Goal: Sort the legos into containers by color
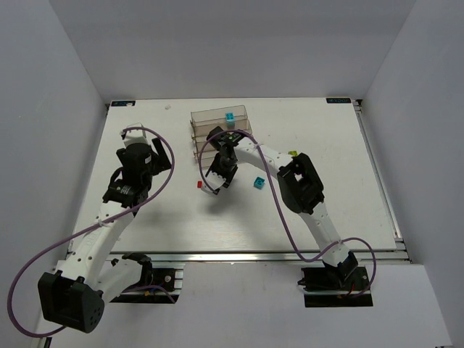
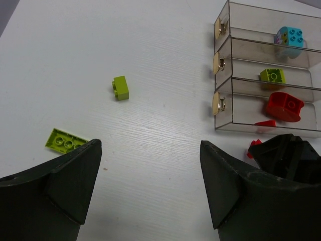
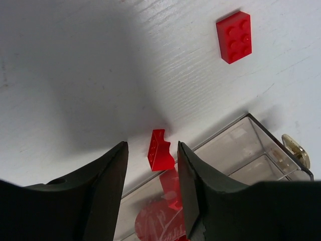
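Note:
The clear containers stand at the table's back middle; in the left wrist view they hold a cyan brick, a yellow-green brick and a red brick, each in its own bin. My right gripper is open just in front of them. In the right wrist view its fingers stand either side of a small red piece that lies on the table against a bin wall. My left gripper is open and empty over bare table.
Loose on the table: a red brick, also in the right wrist view, a cyan brick, a yellow-green brick, and near my left gripper a small yellow-green brick and a flat yellow-green plate.

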{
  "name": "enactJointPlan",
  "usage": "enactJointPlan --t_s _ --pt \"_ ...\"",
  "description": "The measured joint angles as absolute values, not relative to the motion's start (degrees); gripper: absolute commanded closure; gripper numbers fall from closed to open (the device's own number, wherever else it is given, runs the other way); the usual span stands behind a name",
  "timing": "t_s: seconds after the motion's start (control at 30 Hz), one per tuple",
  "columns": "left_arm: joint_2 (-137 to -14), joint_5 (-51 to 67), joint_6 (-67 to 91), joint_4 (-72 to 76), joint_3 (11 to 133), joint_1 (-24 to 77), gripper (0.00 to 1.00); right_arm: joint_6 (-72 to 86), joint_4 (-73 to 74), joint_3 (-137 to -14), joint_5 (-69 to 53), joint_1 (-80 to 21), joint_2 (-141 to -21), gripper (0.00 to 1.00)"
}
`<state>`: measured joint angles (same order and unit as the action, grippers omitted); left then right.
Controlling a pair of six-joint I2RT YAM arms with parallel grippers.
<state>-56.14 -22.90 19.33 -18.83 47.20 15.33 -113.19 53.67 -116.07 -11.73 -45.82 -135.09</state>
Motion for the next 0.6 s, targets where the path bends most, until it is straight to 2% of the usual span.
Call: enactJointPlan --t_s 0.27,0.6 --pt "-56.12 -21.82 19.33 -18.83 47.20 15.33 0.11 -113.38 52.42 -117.89 -10.52 -46.06 -136.92 0.55" --pt "-56.12 -19.05 18.98 -18.81 47.20 15.33 0.11 -113.65 53.25 -118.39 -9.13 -46.26 -137.36 0.76"
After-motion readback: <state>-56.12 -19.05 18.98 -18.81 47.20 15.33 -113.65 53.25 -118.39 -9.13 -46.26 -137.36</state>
